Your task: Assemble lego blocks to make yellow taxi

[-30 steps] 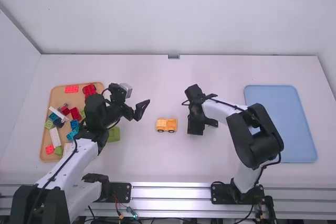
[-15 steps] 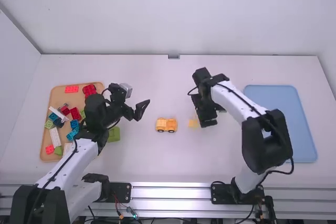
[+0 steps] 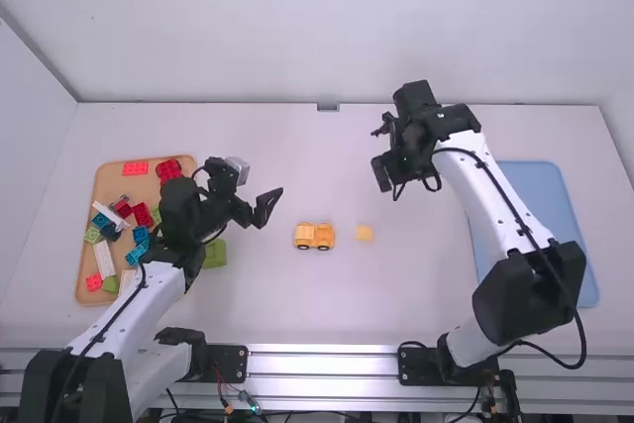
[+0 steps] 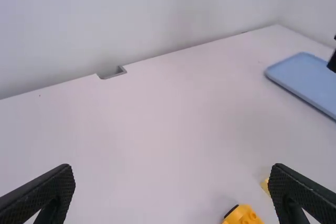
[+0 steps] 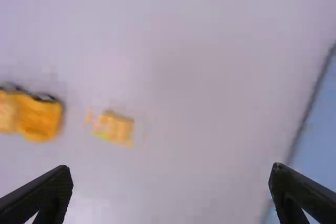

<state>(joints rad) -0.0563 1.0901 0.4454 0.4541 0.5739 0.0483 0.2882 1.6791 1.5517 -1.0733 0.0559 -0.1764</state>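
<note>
- The right gripper (image 3: 380, 159) is spread wide, its two fingers well apart, with nothing between them and nothing touching them; it hangs above the table, to the left of the blue tray's (image 3: 578, 245) left edge.
- The left gripper (image 3: 265, 205) is spread wide too, empty, over the table between the wooden tray (image 3: 87, 238) and the yellow car (image 3: 314, 236).
- The car stands upright on its dark wheels about midway between the table's left and right edges, somewhat closer to the near edge than to the far one.
- A small yellow block (image 3: 366, 233) lies on the table just to the right of the car, apart from it and touched by neither gripper.
- The wooden tray lies by the table's left edge and holds loose blocks: red ones (image 3: 136, 167) along its far edge, blue ones (image 3: 140, 234) toward its right edge, and a white one (image 3: 105, 260) nearer its near edge.
- A green block (image 3: 215, 254) sits by the wooden tray's right edge, partly hidden behind the left arm.
- The blue tray lies near the table's right edge, partly covered by the right arm.
</note>
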